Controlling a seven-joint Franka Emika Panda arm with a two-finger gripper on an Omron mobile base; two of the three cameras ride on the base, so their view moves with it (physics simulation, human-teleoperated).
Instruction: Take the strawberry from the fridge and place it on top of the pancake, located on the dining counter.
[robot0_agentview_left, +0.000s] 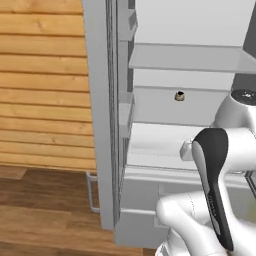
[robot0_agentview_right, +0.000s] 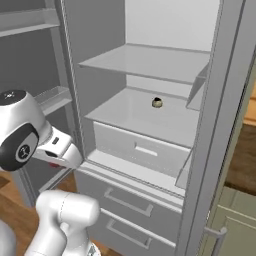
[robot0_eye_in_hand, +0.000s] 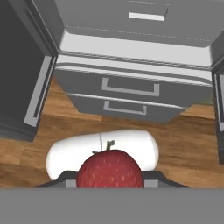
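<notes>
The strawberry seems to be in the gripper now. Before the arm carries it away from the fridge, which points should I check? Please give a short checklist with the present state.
1. Strawberry between the fingers, in the hand view: ok.
2. Grip firm enough for travel: cannot tell.
3. Fridge doors open, so retreat is free: ok.
4. Small brownish object left on its shelf: ok.
5. Pancake and dining counter located: cannot tell.

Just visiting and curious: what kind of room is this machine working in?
Most likely a kitchen: an open fridge with pale shelves and lower drawers, wooden floor, and a strawberry in the hand.
</notes>
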